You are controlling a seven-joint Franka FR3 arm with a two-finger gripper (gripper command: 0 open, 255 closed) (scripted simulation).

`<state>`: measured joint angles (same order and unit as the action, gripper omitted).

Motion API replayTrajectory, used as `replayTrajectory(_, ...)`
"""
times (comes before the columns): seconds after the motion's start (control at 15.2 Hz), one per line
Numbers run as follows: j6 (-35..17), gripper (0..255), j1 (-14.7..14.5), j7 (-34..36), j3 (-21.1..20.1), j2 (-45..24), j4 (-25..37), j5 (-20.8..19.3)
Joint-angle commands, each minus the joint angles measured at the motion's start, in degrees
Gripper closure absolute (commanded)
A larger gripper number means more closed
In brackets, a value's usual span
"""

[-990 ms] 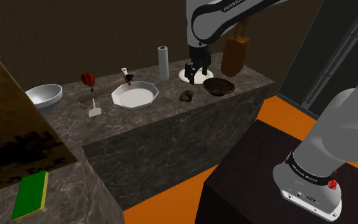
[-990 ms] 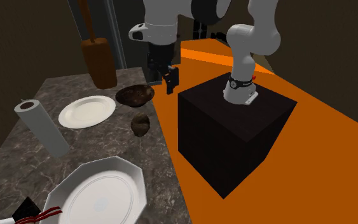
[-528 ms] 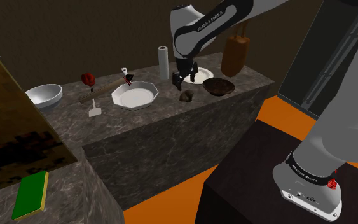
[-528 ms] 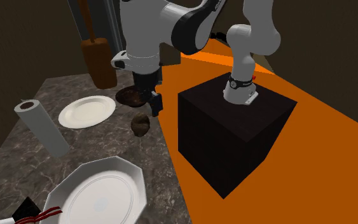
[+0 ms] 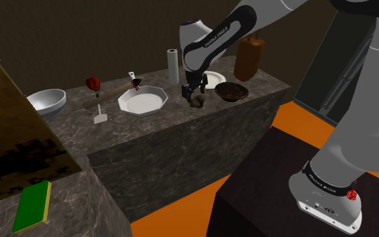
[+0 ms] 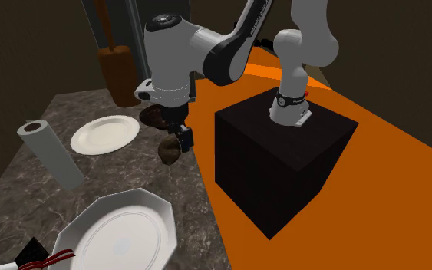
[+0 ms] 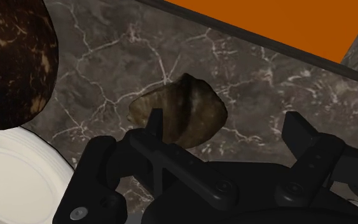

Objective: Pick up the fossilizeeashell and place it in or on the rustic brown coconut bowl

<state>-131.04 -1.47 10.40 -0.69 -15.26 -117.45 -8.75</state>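
Shell [image 5: 197, 102] [image 6: 169, 149] [image 7: 184, 111] lies on the dark marble tabletop [image 5: 155, 122] [image 6: 11, 201] [image 7: 114, 48], brown and ridged, close to the edge that faces the stand [image 6: 283, 157]. The claw [image 5: 194, 92] [image 6: 182, 139] [image 7: 227, 124] hangs right over it, pointing down, its fingers spread wide. In the wrist view one finger [image 7: 155, 124] overlaps the shell's rim and the other stands clear of it over bare marble. Whether the first touches the shell cannot be told. Nothing is clasped.

The bowl [image 5: 231, 91] [image 6: 155, 115] [image 7: 12, 57], dark brown and speckled, sits near the shell, to its right in the shoulder view and beyond it in the second exterior view, partly behind the arm. A round white plate [image 5: 215, 79] [image 6: 104, 133] [image 7: 9, 168] lies just beside the bowl.

An eight-sided white plate [image 5: 141, 100] [image 6: 122, 234] rests left of the shell in the shoulder view, well apart. A paper roll [image 5: 173, 66] [image 6: 49, 153] stands upright at the far side there. The floor [image 6: 375, 176] around the stand is orange.
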Motion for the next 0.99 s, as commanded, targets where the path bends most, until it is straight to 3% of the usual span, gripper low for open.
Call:
replayTrajectory(0.0,-0.6,0,0.03,0.05,0.04,-0.42,-0.14,-0.07)
replayTrajectory(0.4,-0.59,0,0.02,0.05,0.04,-0.42,-0.14,-0.07)
replayTrajectory(0.46,-0.59,255,0.02,0.05,0.04,-0.42,-0.14,-0.07)
replayTrajectory(0.92,-0.59,255,0.02,0.05,0.04,-0.42,-0.14,-0.07)
